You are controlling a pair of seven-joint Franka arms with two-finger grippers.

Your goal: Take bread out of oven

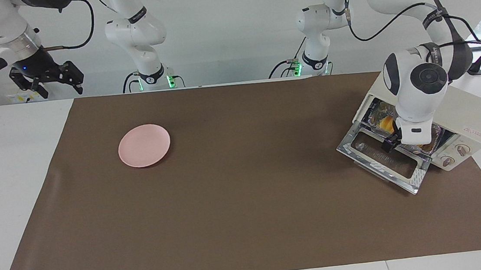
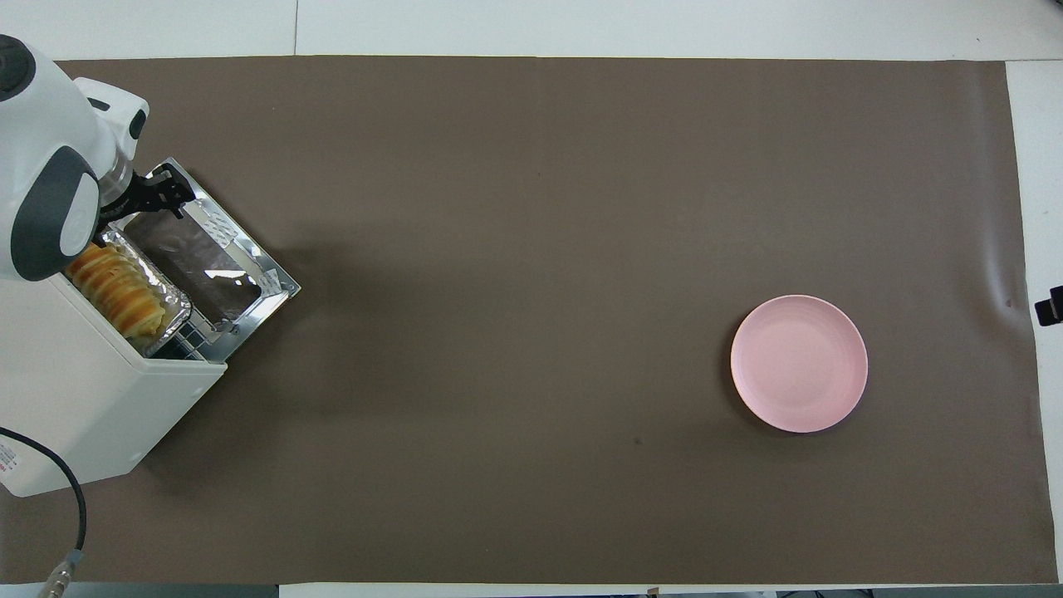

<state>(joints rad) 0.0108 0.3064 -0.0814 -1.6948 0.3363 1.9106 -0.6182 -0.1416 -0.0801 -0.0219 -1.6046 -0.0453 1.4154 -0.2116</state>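
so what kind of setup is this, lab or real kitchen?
Looks like a robot lab bench, not a kitchen: two arms bolted at a white table with a brown mat, holding only a toaster oven and a pink plate.

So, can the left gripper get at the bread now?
Probably yes: the oven door lies open, the bread sits exposed in its foil tray, and the left gripper hangs open over the door.

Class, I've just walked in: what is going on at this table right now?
The oven stands at the left arm's end of the table, its door folded down. Inside, the bread sits in a foil tray. The left gripper hangs open over the door, just in front of the tray, holding nothing. The right gripper waits open and raised at its own end. A pink plate lies bare.
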